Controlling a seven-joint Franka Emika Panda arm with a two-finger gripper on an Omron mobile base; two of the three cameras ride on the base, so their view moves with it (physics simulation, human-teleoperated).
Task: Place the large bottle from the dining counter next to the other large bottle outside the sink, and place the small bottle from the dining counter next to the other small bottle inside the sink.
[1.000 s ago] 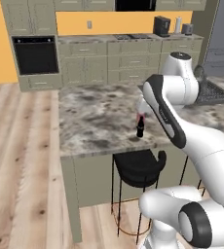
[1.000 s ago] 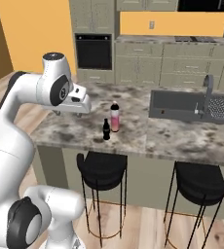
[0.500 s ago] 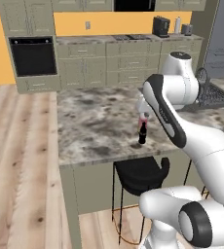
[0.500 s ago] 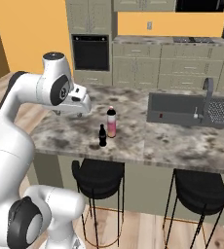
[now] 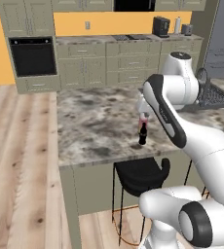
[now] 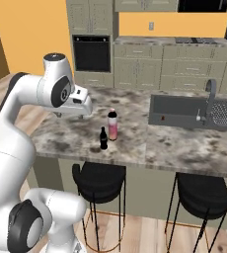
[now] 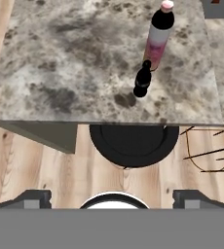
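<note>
Here the dining counter (image 6: 150,143), a long speckled marble table, fills the middle of the scene, with the sink (image 6: 184,106) sunk into its far right end under a dark curved tap (image 6: 210,96). Olive-grey cabinets, a black wall oven (image 5: 32,56) and an orange wall stand behind, and pale wood flooring runs around the table, where two black stools (image 6: 98,180) are tucked under the near edge.

The white arm (image 6: 41,99) rises high over the near left part of the table, its gripper (image 7: 112,197) drawn back past the edge, the jaws spread wide apart and holding nothing. In the hand view the finger tips (image 7: 33,198) frame the floor and a stool seat, not a bottle.

The large bottle (image 6: 113,124), pink with a pale pink cap and a dark neck, stands upright near the table's front edge, and the small bottle (image 6: 103,139) stands upright just beside it on the near side, apart from it but close.

The step in hand looks like the reach for one of these two. Because they stand so close, the approach probably needs to come from the open side of the chosen bottle, jaws kept wide and level with its body, so the neighbour is not knocked over. Gripping the tall one below its neck band should keep it steady when lifted.
</note>
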